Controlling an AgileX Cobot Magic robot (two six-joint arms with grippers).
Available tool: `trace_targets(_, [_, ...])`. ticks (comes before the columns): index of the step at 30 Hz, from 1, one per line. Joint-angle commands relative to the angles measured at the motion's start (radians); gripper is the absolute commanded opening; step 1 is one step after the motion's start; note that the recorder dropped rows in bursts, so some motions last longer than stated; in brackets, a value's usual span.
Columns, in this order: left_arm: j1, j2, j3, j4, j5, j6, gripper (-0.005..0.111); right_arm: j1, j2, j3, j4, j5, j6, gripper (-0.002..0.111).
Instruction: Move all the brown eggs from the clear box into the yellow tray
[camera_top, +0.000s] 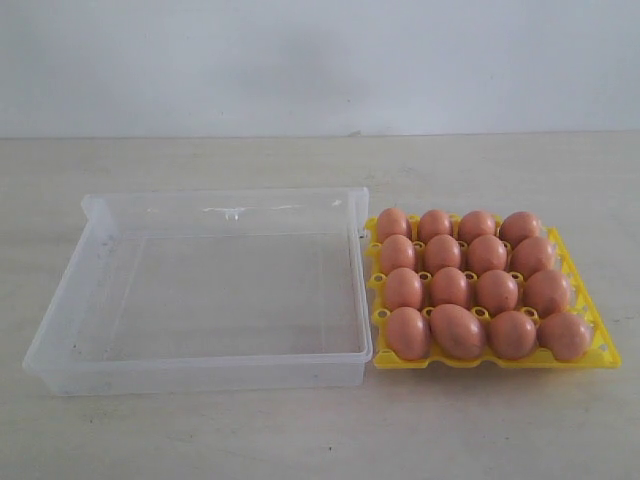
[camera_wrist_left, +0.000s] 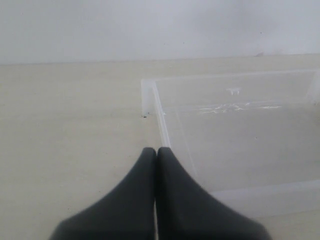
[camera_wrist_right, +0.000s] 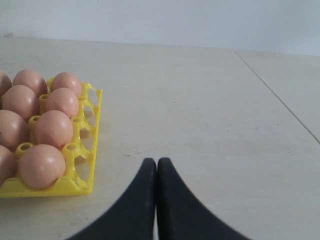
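Several brown eggs (camera_top: 451, 287) fill every cup of the yellow tray (camera_top: 604, 352), which stands right of the clear box (camera_top: 60, 322). The box holds no eggs. Neither gripper shows in the exterior view. My left gripper (camera_wrist_left: 156, 150) is shut with nothing in it, hovering by the corner of the clear box (camera_wrist_left: 151, 89). Off to one side of the yellow tray (camera_wrist_right: 93, 111) and its brown eggs (camera_wrist_right: 53, 128), my right gripper (camera_wrist_right: 157, 161) is shut and holds nothing above bare table.
A pale wooden table (camera_top: 300, 440) carries both containers, which touch side by side. A plain white wall (camera_top: 320, 60) runs behind. A seam in the tabletop (camera_wrist_right: 280, 97) shows in the right wrist view.
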Motion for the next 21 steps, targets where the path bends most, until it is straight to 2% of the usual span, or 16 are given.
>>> trace_targets(1, [-0.003,-0.002,-0.003,-0.012,0.0,0.003,-0.004,-0.009,-0.005,-0.001,0.002,-0.012,-0.001,-0.001])
trace_targets(21, [-0.003,-0.002,-0.003,0.011,0.022,0.003,-0.004,-0.009,-0.005,-0.001,0.002,-0.011,0.004,-0.001])
